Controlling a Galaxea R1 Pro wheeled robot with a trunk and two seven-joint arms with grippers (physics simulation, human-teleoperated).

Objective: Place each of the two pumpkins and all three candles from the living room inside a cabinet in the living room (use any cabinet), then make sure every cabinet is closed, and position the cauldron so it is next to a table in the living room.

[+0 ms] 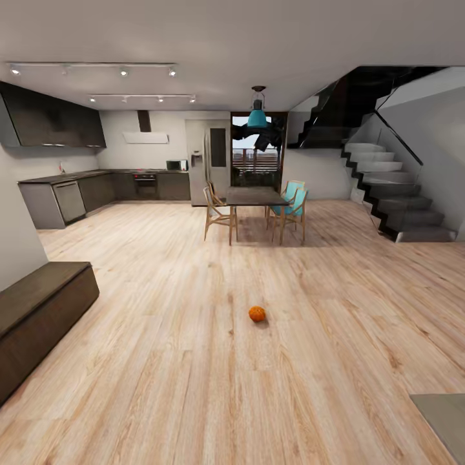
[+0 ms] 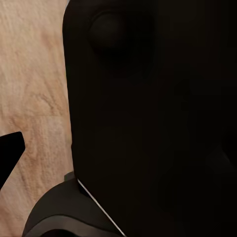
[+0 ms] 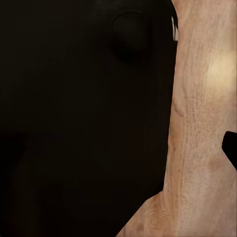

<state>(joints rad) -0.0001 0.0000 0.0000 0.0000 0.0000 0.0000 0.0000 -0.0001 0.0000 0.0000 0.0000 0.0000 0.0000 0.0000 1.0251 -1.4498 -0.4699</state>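
Close against my left wrist camera sits a broad black part of my own body (image 2: 148, 118), with pale wood floor (image 2: 34, 74) beside it and a dark tip (image 2: 10, 153) poking in at the edge; I cannot tell from this whether my left gripper is open or closed. My right wrist camera gives the same kind of picture: a black bulk (image 3: 84, 118) against the plank floor (image 3: 202, 123), a small dark tip (image 3: 230, 148) at the border, and again I cannot tell how that gripper's jaws stand. From my head camera neither gripper appears beside the pumpkin (image 1: 257, 314), so I can only place it by the room. It lies alone on the bare wooden floor (image 1: 194, 387), out in the open and well apart from the long dark-brown cabinet (image 1: 39, 316), which stands low against the wall to the pumpkin's left with its fronts looking shut. The pumpkin is round, so it has no clear long axis, and it is too small here for me to tell which way its stem points. A grey flat corner (image 1: 442, 420) shows nearer me, to the pumpkin's right. Beyond the pumpkin stands a dining table (image 1: 255, 196) with wooden chairs (image 1: 218, 216) and turquoise chairs (image 1: 294, 200) around it, under a teal hanging lamp (image 1: 257, 116). Farther left of the table runs the grey kitchen (image 1: 97, 190); to its right a dark staircase (image 1: 394, 194) climbs.
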